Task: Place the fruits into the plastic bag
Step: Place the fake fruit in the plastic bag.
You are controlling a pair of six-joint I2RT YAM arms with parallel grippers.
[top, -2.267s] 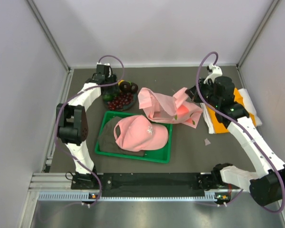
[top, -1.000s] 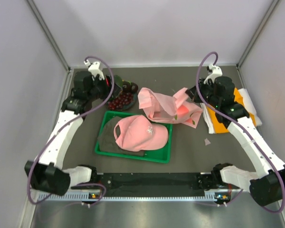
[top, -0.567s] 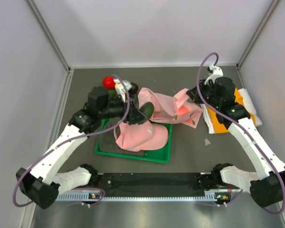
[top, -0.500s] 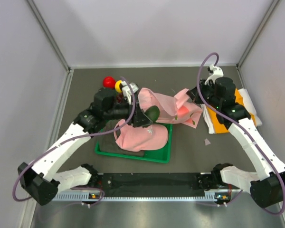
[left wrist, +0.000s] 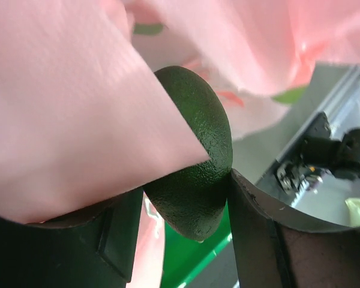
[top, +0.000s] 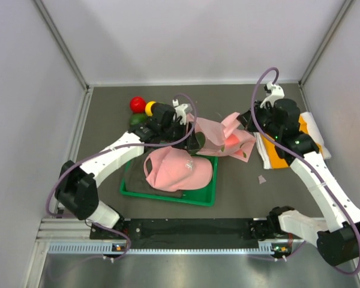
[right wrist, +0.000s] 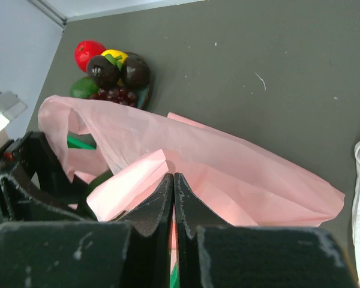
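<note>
Avocado (left wrist: pixel 195 144) in L gripper (left wrist: pixel 186 207), against bag (left wrist: pixel 66 108)

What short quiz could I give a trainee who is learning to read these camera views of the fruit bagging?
1. Which fruit do the left arm's jaws hold? A) the red fruit B) a green avocado C) the grapes
2. True or false: the right arm's jaws hang open above the plastic bag.
3. Fill in: the pink cap lies in the green ____.
Key: 1 B. 2 False: they are shut on the bag's edge. 3 tray.
</note>
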